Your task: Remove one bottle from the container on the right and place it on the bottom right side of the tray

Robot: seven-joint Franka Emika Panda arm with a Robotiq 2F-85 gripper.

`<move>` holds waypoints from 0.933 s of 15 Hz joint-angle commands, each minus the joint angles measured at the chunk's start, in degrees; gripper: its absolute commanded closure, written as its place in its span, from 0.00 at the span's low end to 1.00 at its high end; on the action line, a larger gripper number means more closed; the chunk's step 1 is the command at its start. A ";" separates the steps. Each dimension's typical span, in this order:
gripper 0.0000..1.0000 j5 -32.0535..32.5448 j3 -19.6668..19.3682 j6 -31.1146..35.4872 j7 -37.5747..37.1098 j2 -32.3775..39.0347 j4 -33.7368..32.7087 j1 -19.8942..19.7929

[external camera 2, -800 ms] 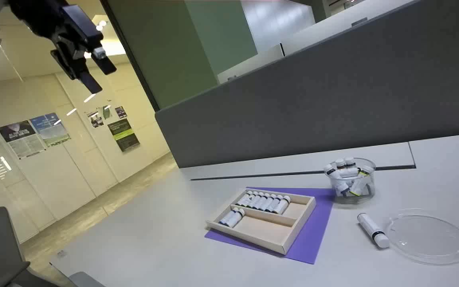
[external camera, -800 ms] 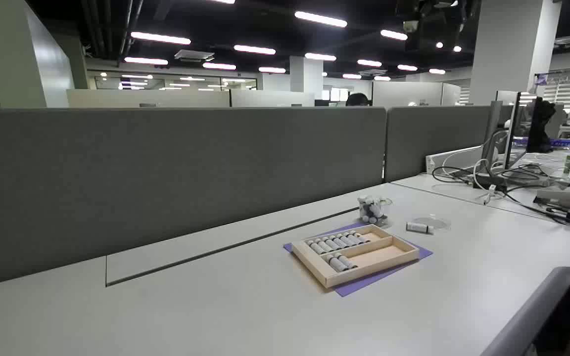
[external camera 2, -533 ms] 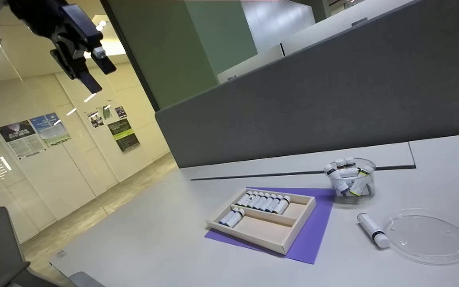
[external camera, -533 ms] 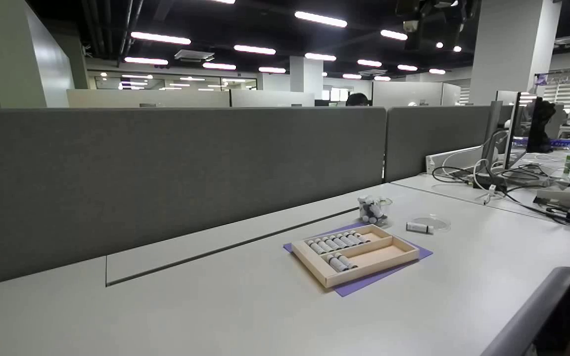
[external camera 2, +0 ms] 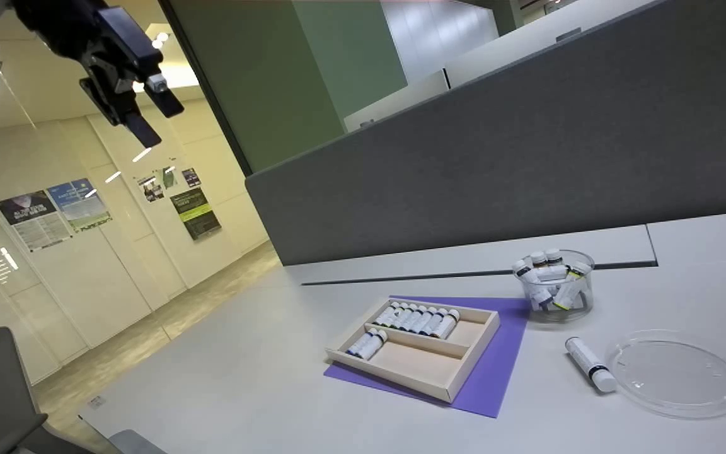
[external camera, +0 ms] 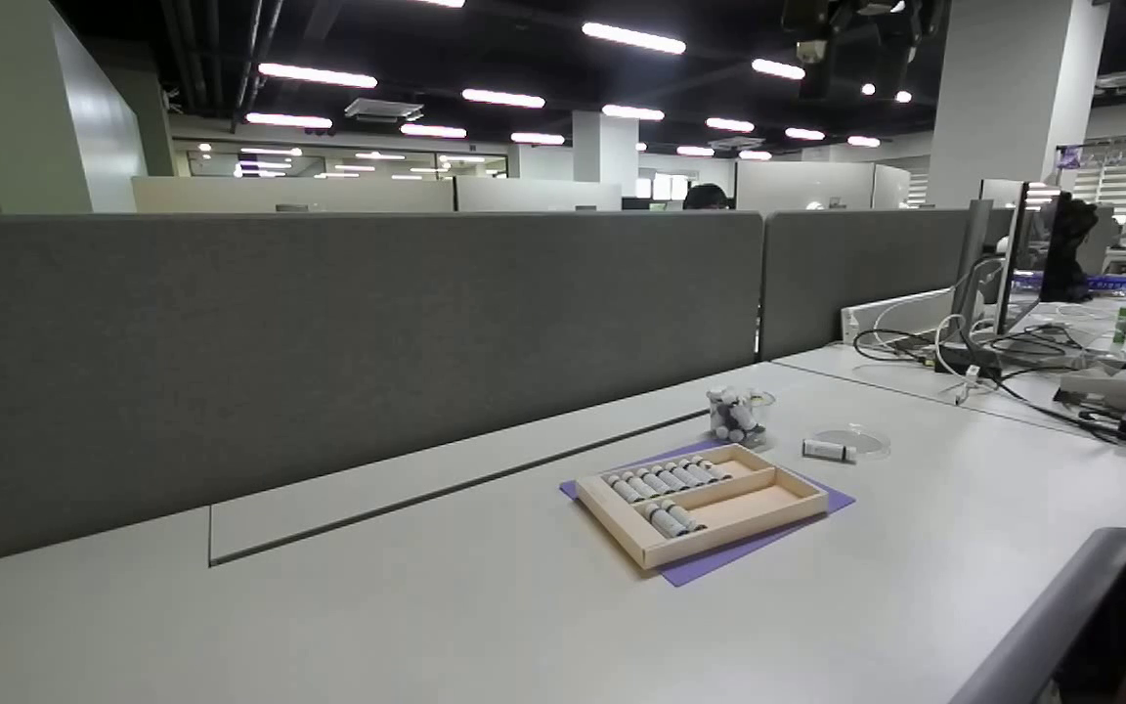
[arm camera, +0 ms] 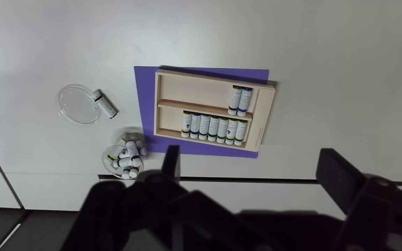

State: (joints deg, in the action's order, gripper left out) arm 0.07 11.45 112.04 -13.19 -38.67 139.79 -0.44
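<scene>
The container is a small clear round jar (external camera 2: 583, 301) with several white-capped bottles piled in it. It also shows in an exterior view (external camera: 762, 411) and in the wrist view (arm camera: 109, 166). The tan wooden tray (external camera 2: 473, 364) has two long compartments, one with several bottles in a row and one with two bottles at an end; it also shows in an exterior view (external camera: 614, 520) and in the wrist view (arm camera: 264, 116). My gripper (external camera 2: 160, 126) is open and empty, high above the table and well away from tray and jar. Its spread fingers show in the wrist view (arm camera: 250, 153).
A loose bottle (external camera 2: 590, 364) lies on the table touching or close to a clear round lid (external camera 2: 678, 378). A purple sheet (external camera 2: 495, 391) lies under the tray. A grey partition (external camera: 348, 342) stands behind the table. Cables and a monitor (external camera: 1013, 254) are at the far side.
</scene>
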 commanded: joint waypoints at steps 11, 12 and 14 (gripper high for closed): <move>0.00 2.83 -5.54 13.87 16.89 37.32 -3.65 1.98; 0.00 6.65 -5.84 13.40 16.23 41.29 -5.45 1.25; 0.00 16.18 -7.47 13.30 12.25 49.21 -9.97 0.89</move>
State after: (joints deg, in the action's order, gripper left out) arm 6.34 6.05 127.30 2.22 -0.66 138.12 0.86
